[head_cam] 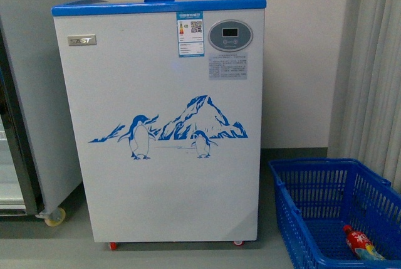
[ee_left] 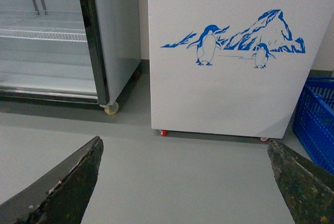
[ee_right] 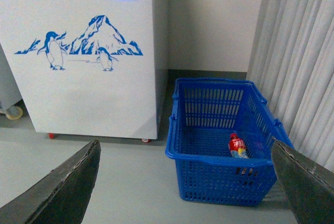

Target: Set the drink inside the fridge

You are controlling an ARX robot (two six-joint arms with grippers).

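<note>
The fridge (head_cam: 163,131) is a white chest freezer with a blue top rim, a penguin-and-iceberg picture and a grey oval panel; its lid is down. It also shows as the fridge (ee_left: 229,67) and the fridge (ee_right: 83,62) in the wrist views. The drink (head_cam: 358,242), a bottle with a red label, lies on its side in the blue basket, seen too as the drink (ee_right: 238,146). My left gripper (ee_left: 185,182) hangs open above bare floor before the fridge. My right gripper (ee_right: 185,182) is open, short of the basket, nothing between its fingers.
A blue plastic mesh basket (head_cam: 313,206) stands on the floor right of the fridge, also the basket (ee_right: 219,182). A tall grey cabinet (head_cam: 37,93) on castors with a glass door stands to the left. Pale curtains (head_cam: 376,62) hang at the right. Grey floor (ee_left: 177,172) lies in front.
</note>
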